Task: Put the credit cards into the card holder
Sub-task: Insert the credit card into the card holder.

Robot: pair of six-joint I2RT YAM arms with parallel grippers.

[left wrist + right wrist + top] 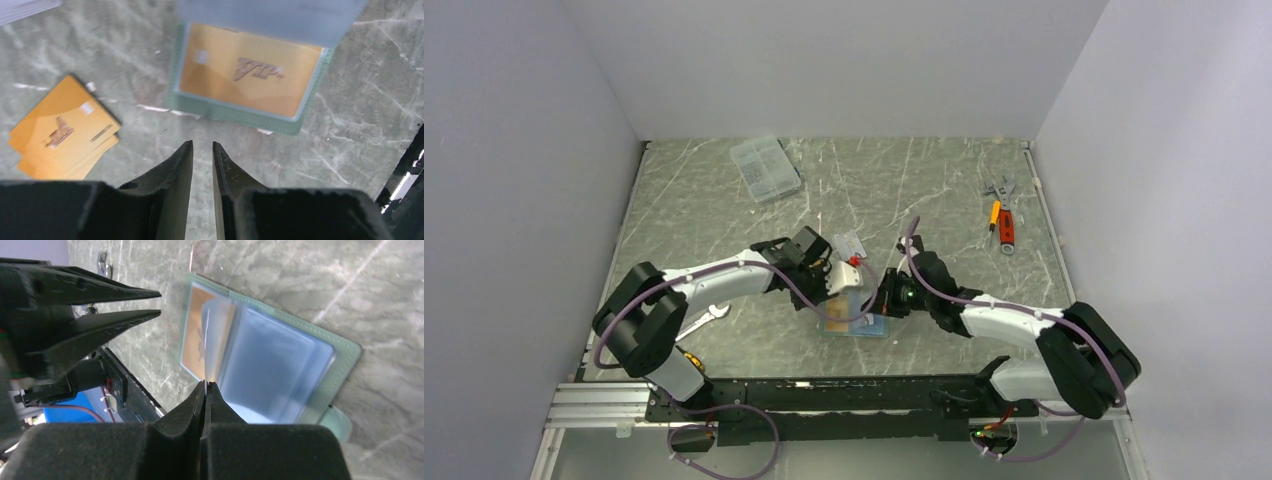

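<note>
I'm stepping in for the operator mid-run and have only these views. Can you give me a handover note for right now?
Left gripper: jaws slightly apart, empty, hovering just short of the card holder.
Right gripper: shut on a clear sleeve of the holder, holding it up.
Things: the holder lies open on the table. One orange-gold card lies on its inner page by the raised sleeve. A loose stack of orange-gold cards sits on the table beside it.
Done: one card in, it seems.
Left: the loose stack, then let go of the sleeve.
</note>
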